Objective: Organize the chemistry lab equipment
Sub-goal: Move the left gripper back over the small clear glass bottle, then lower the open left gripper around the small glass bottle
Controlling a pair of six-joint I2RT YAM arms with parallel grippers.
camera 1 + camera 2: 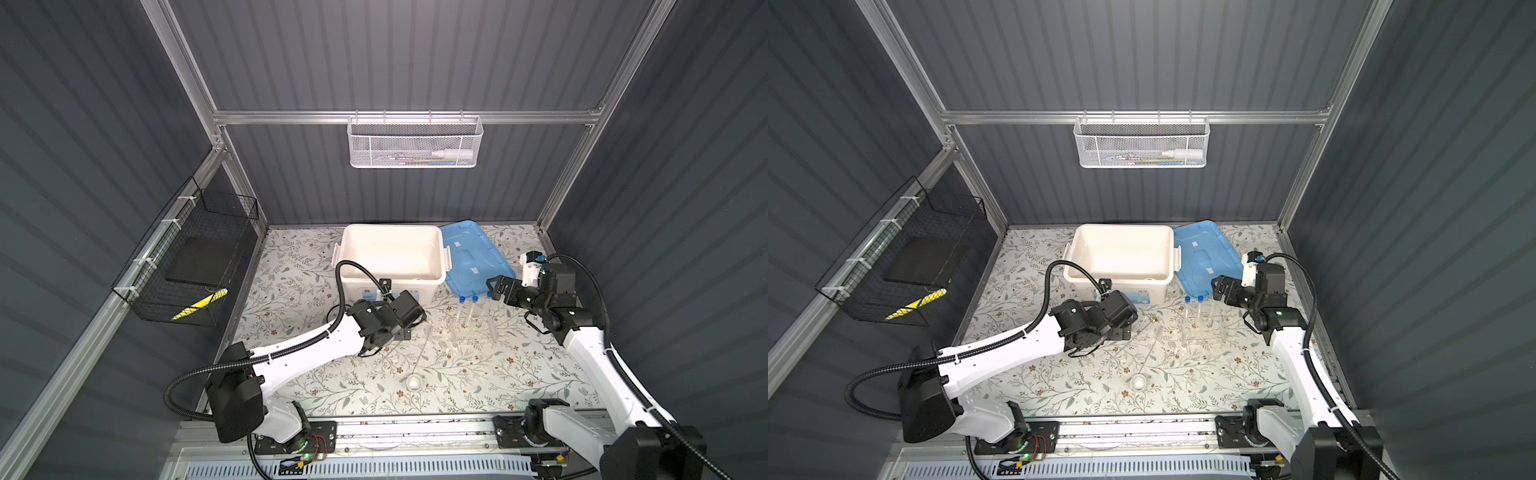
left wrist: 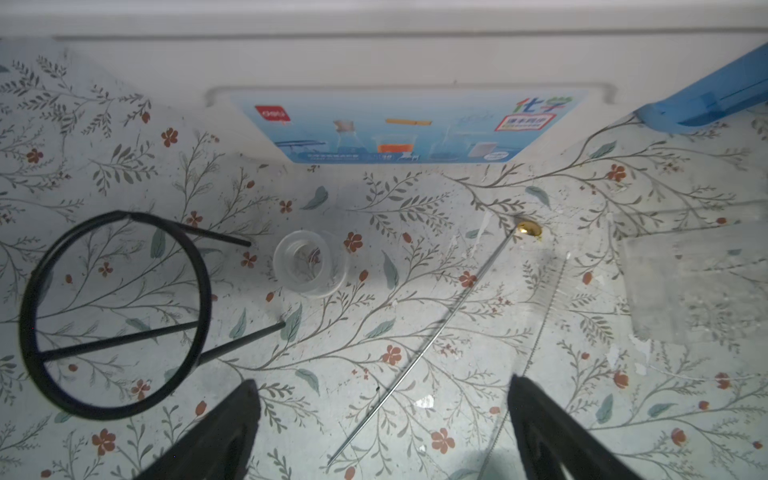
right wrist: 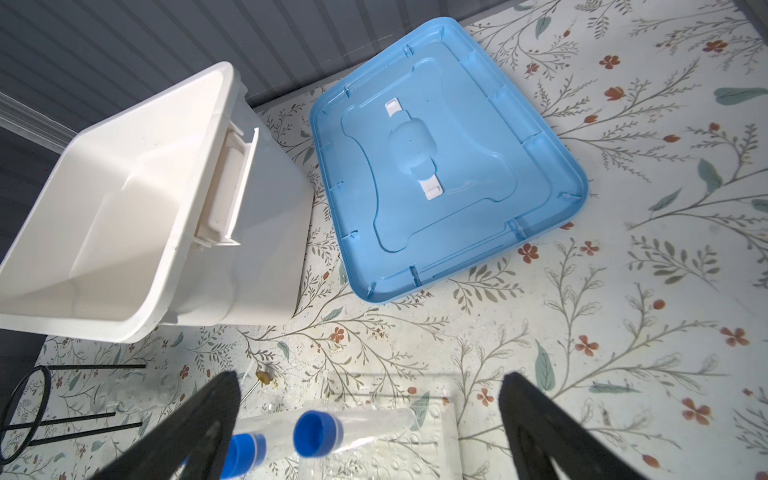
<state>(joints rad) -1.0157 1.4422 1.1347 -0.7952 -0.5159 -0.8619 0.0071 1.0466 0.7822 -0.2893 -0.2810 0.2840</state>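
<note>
Both top views look down from high, over the whole table [image 1: 519, 374]. The wrist views look down from near; both show the white box [image 3: 257, 249] and ring stand [image 2: 124, 338].

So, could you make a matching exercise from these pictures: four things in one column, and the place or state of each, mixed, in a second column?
Things:
1. black tripod
2. blue lid
3. blue-capped test tubes
4. small white dish

Places or states:
A. upright in the clear rack
B. alone, toward the front of the table
C. standing on its legs
D. off the white box, beside it

Pairs: 1-C, 2-D, 3-A, 4-B
</note>
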